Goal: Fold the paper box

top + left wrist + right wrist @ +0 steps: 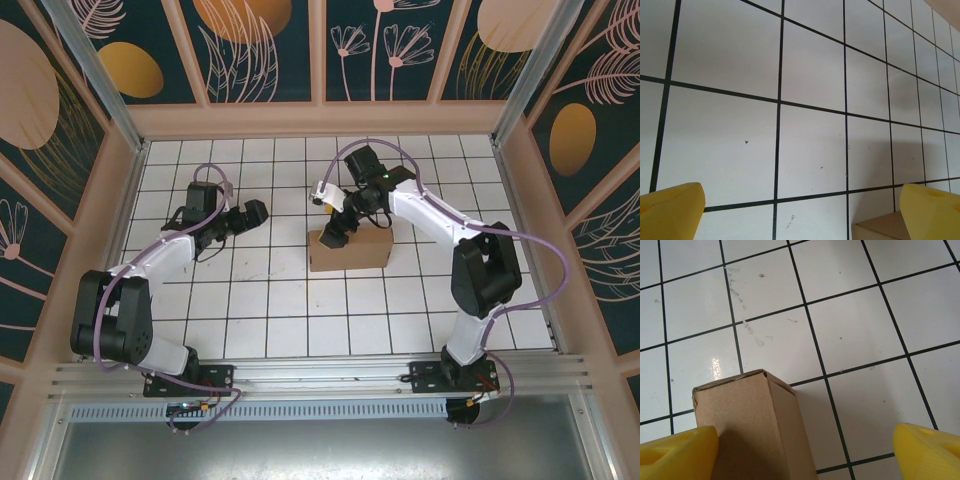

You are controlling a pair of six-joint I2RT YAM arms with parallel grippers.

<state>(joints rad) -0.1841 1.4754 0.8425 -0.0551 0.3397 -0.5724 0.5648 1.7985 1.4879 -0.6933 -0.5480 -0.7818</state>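
Note:
The paper box (352,250) lies folded shut as a brown cardboard block in the middle of the white tiled table. My right gripper (334,234) hovers over its left end. In the right wrist view the gripper (805,440) is open, its yellow fingers (677,452) wide apart, and the box's end (747,425) sits under the left finger without being clamped. My left gripper (254,212) hangs left of the box, apart from it. It is open (801,200) over bare tiles, and one box corner (880,227) peeks in by its right finger.
Wooden-framed walls (320,118) close off the table at the back and both sides. A metal rail (320,375) carrying the arm bases runs along the near edge. Smudges (745,322) mark the tiles left of the box.

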